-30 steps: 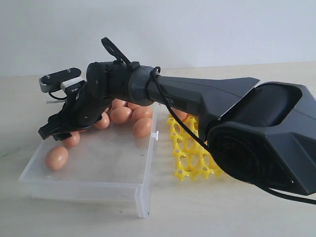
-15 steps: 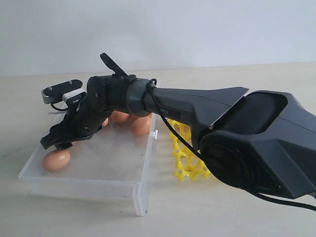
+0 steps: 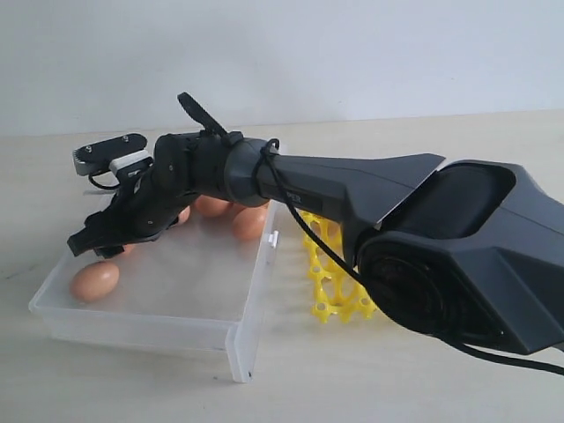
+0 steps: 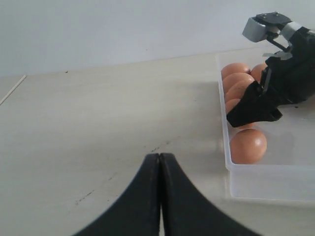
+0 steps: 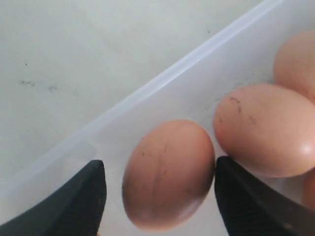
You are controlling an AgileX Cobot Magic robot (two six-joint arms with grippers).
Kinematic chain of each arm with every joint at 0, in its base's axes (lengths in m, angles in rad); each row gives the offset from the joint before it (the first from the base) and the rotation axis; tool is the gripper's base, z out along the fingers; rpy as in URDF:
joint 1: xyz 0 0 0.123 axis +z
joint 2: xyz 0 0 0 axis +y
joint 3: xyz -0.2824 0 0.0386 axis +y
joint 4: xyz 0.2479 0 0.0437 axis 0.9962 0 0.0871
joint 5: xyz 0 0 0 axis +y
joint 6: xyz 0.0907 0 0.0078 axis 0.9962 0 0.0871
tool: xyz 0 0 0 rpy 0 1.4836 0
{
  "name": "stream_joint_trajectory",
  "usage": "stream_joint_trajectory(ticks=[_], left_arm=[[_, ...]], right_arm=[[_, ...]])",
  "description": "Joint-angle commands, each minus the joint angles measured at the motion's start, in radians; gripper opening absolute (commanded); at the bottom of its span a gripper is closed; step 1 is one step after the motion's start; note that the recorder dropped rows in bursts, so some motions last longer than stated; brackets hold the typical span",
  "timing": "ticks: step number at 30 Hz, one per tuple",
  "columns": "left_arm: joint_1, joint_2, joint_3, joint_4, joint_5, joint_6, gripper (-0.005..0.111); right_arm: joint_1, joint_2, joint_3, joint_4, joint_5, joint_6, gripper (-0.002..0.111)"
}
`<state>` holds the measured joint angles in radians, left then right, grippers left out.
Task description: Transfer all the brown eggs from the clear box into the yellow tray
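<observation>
Pale wooden bench (image 3: pixel 132 388), faintly scuffed; plain whitish wall (image 3: pixel 352 53) behind. One clear box (image 3: pixel 150 322) at lower left of exterior view. One yellow tray (image 3: pixel 339 282) just beside it, near centre. Eggs (image 4: pixel 248 146) in box: at least five counted, others likely hidden by arm. Right end effector (image 3: pixel 92 247) low in box, spread, straddling one of them. Left end effector (image 4: pixel 160 167) pressed together, holding nothing, over bench.

Loose brown eggs (image 3: pixel 94 280) in clear box (image 3: pixel 132 322), yellow tray (image 3: pixel 322 310) just beside it
</observation>
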<state>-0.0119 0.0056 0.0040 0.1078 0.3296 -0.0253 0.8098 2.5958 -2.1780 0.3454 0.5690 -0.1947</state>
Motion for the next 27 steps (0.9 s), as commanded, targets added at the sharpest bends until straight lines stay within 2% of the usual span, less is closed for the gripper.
stream_joint_trajectory(ticks=[1, 3, 5, 7, 10, 11, 19, 21, 23, 26, 27], left_arm=[[0.001, -0.006, -0.004, -0.003, -0.014, -0.004, 0.000], [0.001, -0.006, -0.004, -0.003, -0.014, -0.004, 0.000], [0.001, -0.006, -0.004, -0.003, -0.014, -0.004, 0.000], [0.001, -0.006, -0.004, -0.003, -0.014, -0.004, 0.000], [0.001, -0.006, -0.004, -0.003, -0.014, -0.004, 0.000], [0.001, -0.006, -0.004, -0.003, -0.014, -0.004, 0.000], [0.001, -0.006, -0.004, -0.003, -0.014, -0.004, 0.000], [0.001, -0.006, -0.004, -0.003, -0.014, -0.004, 0.000], [0.001, -0.006, -0.004, -0.003, -0.014, -0.004, 0.000], [0.001, -0.006, -0.004, -0.003, -0.014, -0.004, 0.000], [0.001, -0.006, -0.004, -0.003, -0.014, -0.004, 0.000]], right_arm=[[-0.001, -0.019, -0.002, -0.007, -0.052, 0.013, 0.062], [-0.001, -0.019, -0.002, -0.007, -0.050, 0.013, 0.061], [-0.001, -0.019, -0.002, -0.007, -0.050, 0.013, 0.054], [-0.001, -0.021, -0.002, -0.007, -0.050, 0.013, 0.041], [-0.001, -0.023, -0.002, -0.007, -0.043, 0.013, 0.006], [-0.001, -0.023, -0.002, -0.007, -0.042, 0.013, 0.000], [0.003, -0.038, -0.002, -0.011, 0.011, 0.013, 0.001], [0.003, -0.065, -0.002, -0.014, 0.036, 0.013, 0.008], [0.003, -0.092, -0.002, 0.001, 0.093, 0.013, 0.020], [0.003, -0.118, -0.002, 0.043, 0.224, 0.013, 0.046], [0.005, -0.120, -0.002, 0.051, 0.257, 0.013, 0.049]])
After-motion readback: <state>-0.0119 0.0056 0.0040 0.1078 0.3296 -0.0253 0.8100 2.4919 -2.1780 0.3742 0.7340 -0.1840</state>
